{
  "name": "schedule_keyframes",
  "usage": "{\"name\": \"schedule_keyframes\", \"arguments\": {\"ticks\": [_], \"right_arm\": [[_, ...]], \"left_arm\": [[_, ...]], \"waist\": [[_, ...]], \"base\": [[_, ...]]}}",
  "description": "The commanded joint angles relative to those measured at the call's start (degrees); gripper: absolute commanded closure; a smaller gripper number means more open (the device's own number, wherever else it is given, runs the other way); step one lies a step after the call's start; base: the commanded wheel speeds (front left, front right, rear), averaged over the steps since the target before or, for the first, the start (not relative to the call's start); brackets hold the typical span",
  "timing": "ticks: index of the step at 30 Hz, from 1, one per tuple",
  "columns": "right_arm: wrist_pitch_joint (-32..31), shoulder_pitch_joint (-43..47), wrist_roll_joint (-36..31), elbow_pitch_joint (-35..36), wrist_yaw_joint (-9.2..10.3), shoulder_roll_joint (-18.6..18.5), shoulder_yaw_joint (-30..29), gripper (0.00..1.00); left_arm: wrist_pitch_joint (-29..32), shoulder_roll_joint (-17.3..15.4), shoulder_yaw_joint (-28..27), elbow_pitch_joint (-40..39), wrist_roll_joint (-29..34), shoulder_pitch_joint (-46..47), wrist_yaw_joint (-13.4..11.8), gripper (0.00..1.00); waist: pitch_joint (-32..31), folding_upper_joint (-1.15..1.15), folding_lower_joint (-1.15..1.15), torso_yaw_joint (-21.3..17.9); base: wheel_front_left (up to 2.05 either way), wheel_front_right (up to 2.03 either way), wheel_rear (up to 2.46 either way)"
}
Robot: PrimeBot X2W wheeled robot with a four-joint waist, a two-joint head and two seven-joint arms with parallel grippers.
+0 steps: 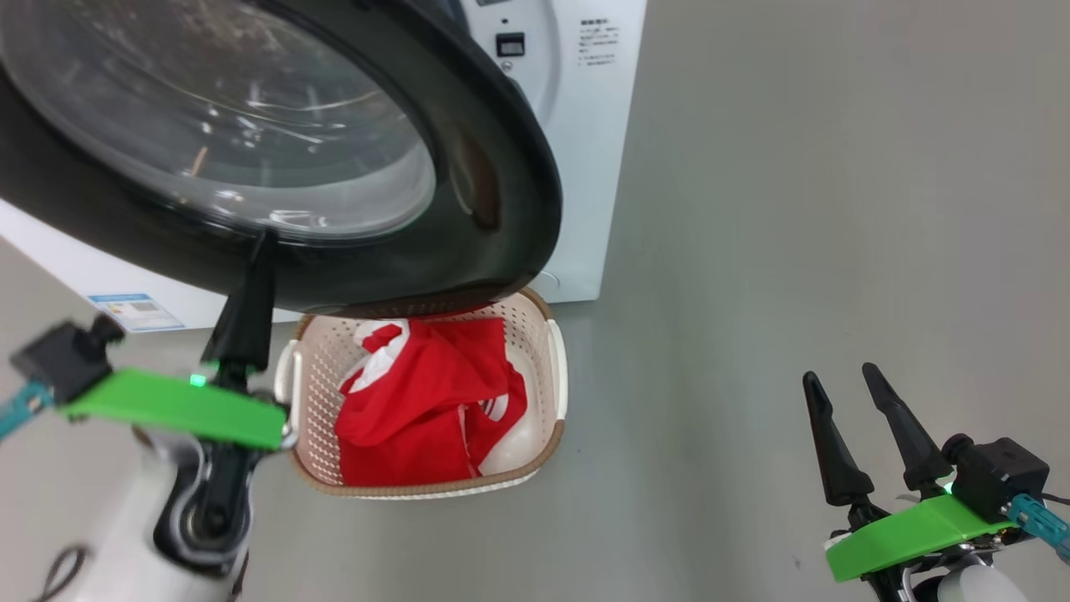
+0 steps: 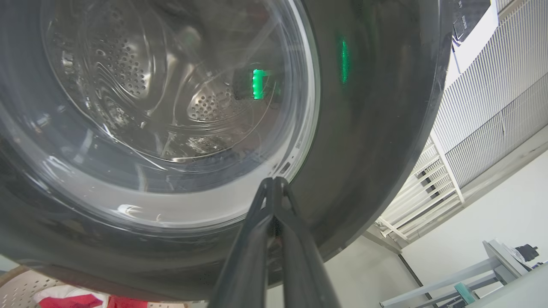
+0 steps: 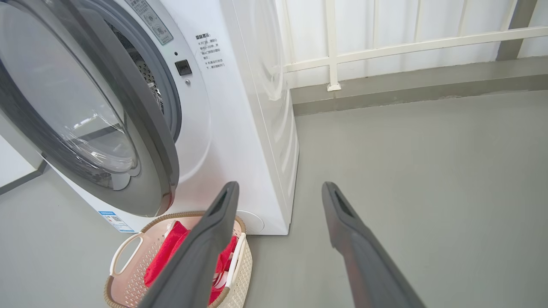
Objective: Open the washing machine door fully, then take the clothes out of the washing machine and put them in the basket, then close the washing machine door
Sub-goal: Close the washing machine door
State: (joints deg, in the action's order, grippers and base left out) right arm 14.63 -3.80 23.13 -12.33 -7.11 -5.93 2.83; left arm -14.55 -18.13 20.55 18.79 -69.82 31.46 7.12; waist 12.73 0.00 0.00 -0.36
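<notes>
Evidently to push it shut, the clenched left hand [image 1: 261, 244] presses the door [image 1: 501, 167]; clothes [image 1: 418, 393] fill the basket [image 1: 557, 368], and the right hand [image 1: 840, 374] hangs released.

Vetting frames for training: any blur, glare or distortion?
Head view: wrist behind the left gripper blurred, glare streaks on the washing machine door. Left wrist view: green reflections on its glass and rim. Right wrist view: sharp; washing machine edges bow.

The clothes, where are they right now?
In the head view, the clothes lie in the basket on the floor at lower centre, just under the washing machine door and right of the left gripper.
</notes>
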Motion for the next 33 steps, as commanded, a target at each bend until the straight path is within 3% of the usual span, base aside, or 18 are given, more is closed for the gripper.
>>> {"name": "schedule_keyframes", "arguments": {"ticks": [1, 7, 8, 9, 12, 14, 15, 26, 33], "right_arm": [[0.4, 0.3, -0.6, 1.3, -0.37, -0.9, 0.9, 0.0], [0.4, 1.7, -0.6, 1.2, -0.37, -1.3, 0.4, 0.0], [0.4, 2.0, -0.5, 1.2, -0.37, -1.3, 0.4, 0.0], [0.4, 2.2, -0.6, 1.2, -0.37, -1.3, 0.3, 0.0], [0.4, 3.2, -0.6, 1.3, -0.37, -1.3, 0.2, 0.0], [0.4, 4.0, -0.5, 1.3, -0.37, -1.4, 0.0, 0.0], [0.4, 4.4, -0.5, 1.3, -0.37, -1.5, 0.0, 0.0], [0.4, 6.6, -0.5, 1.5, -0.37, -1.4, -1.4, 0.0], [0.4, 8.3, -0.4, 1.7, -0.37, -1.3, -2.3, 0.0]], "left_arm": [[-0.4, -1.3, -3.8, -1.6, 1.1, -2.1, 0.4, 1.0], [-0.4, -0.8, -6.5, -1.5, 4.5, -9.7, 0.4, 1.0], [-0.4, -0.6, -6.9, -1.5, 5.1, -10.8, 0.4, 0.94], [-0.4, -0.5, -7.5, -1.4, 5.6, -11.8, 0.4, 0.75], [-0.4, 0.0, -8.8, -1.0, 7.2, -14.7, 0.4, 0.42], [-0.4, 0.2, -9.7, -0.7, 8.2, -16.3, 0.4, 0.08], [-0.4, 0.3, -9.9, -0.6, 8.7, -17.0, 0.4, 0.01], [-0.4, 1.6, -14.5, -0.4, 16.1, -23.0, 0.4, 0.0], [-0.4, 3.2, -18.3, -1.2, 27.3, -25.9, 0.4, 0.0]], "waist": [[-1.4, 0.0, 0.0, 1.4], [-2.8, 0.0, 0.0, 2.7], [-3.1, 0.0, 0.0, 2.9], [-3.3, 0.0, 0.0, 3.0], [-4.1, 0.0, 0.0, 3.2], [-4.6, 0.0, 0.0, 3.4], [-4.8, 0.0, 0.0, 3.4], [-6.1, 0.0, 0.0, 2.8], [-7.3, 0.0, 0.0, 2.6]], "base": [[0.0, 0.0, 0.0], [0.0, 0.0, 0.0], [0.0, 0.0, 0.0], [0.0, 0.0, 0.0], [0.0, 0.0, 0.0], [0.0, 0.0, 0.0], [0.0, 0.0, 0.0], [0.0, 0.0, 0.0], [0.0, 0.0, 0.0]]}}
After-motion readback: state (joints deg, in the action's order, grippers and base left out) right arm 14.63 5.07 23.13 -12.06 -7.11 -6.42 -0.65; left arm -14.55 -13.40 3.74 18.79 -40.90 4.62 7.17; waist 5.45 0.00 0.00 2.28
